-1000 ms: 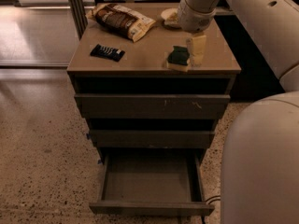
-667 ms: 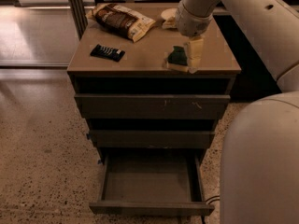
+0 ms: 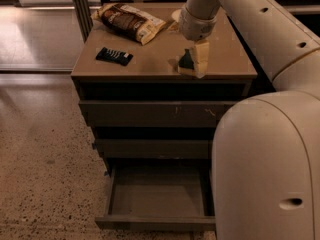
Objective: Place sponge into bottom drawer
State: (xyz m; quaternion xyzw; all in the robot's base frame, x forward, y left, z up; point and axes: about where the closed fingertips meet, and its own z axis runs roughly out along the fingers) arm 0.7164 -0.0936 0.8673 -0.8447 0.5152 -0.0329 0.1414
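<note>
The sponge (image 3: 186, 63), dark green over pale yellow foam, sits near the front right of the cabinet top (image 3: 150, 59) and lies flat. My gripper (image 3: 196, 59) comes down from the arm above and is right at the sponge, pressed against its right side. Part of the sponge is hidden by the gripper. The bottom drawer (image 3: 155, 194) is pulled open below, and its flat floor is bare.
A snack bag (image 3: 131, 21) lies at the back left of the top and a flat black packet (image 3: 114, 56) at the left. The scratched upper drawer front (image 3: 160, 113) and middle drawer (image 3: 155, 148) are closed. My pale body (image 3: 265, 169) fills the right foreground.
The gripper has shifted slightly lower against the sponge. The sponge still lies flat, with more of it hidden by the gripper. The drawer and other items are unchanged.
</note>
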